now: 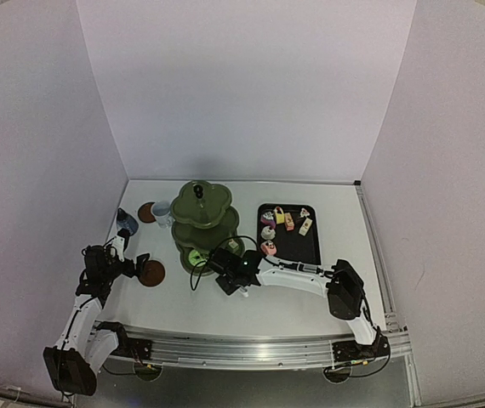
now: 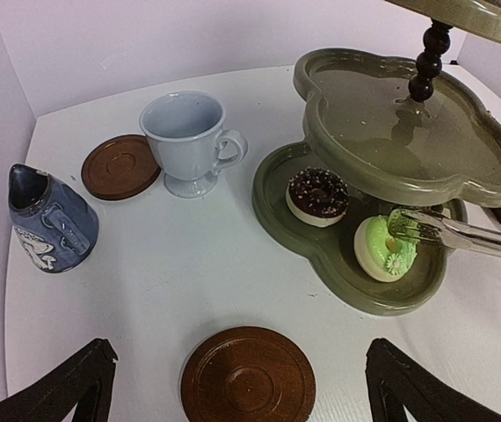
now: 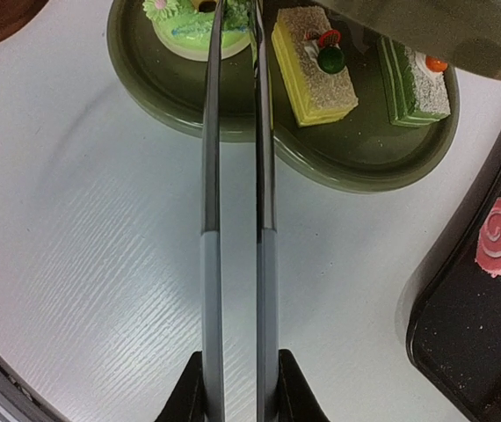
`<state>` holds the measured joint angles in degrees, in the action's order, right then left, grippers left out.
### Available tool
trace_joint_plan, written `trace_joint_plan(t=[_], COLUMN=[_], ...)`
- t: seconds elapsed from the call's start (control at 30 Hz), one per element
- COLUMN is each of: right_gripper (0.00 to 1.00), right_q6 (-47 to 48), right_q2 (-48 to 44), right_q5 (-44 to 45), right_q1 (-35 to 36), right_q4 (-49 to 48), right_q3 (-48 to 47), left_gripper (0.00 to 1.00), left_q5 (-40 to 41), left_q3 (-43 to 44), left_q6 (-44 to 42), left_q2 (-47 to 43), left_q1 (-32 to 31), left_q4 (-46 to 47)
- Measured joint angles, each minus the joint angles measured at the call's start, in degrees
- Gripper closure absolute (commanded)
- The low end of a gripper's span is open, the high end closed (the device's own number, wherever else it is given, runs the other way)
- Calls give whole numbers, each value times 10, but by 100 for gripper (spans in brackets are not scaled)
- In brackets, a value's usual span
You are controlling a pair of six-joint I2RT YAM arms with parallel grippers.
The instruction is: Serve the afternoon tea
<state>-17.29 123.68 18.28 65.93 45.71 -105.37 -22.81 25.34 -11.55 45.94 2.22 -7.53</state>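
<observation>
left wrist view: green cake [image 2: 384, 248] sits on the bottom tier of the olive stand [image 2: 356, 283] beside the chocolate cake [image 2: 317, 195], with the tongs [image 2: 461, 233] tips touching it. right gripper [image 3: 237, 387] is clamped on the tongs. left gripper [image 2: 242, 387] hangs wide open near a brown coaster [image 2: 248, 376]. mug [image 2: 189, 141], blue pot [image 2: 50, 220] and the other coaster [image 2: 120, 165] sit further back.

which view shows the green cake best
The left wrist view: the green cake sits whole on the stand's bottom tier, tongs at its top. The right wrist view cuts it off at the frame's top edge, behind the tongs. The top external view shows only a tiny green speck.
</observation>
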Motion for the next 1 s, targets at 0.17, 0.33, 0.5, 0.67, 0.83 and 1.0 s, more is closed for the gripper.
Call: trace_joint_plan(t=[0.17, 0.33, 0.5, 0.67, 0.83, 1.0], right_gripper=[75, 71, 71, 72, 72, 72], right_q6=[-11, -22, -25, -33, -39, -39], right_q2=[4, 4, 4, 4, 1, -25], right_q5=[-3, -2, -2, -2, -7, -35], right_q1=[0, 0, 0, 0, 0, -1], right_q4=[0, -3, -3, -3, -3, -5], right_q3=[-11, -18, -19, -19, -19, -5], left_gripper=[0, 0, 0, 0, 0, 0], left_q5=[0, -1, -2, -6, -9, -11], left_q3=[0, 0, 0, 0, 0, 0], left_q6=[0, 0, 0, 0, 0, -1], left_q2=[-2, -2, -2, -2, -2, -2], left_q1=[0, 0, 0, 0, 0, 0], left_q4=[0, 0, 0, 0, 0, 0])
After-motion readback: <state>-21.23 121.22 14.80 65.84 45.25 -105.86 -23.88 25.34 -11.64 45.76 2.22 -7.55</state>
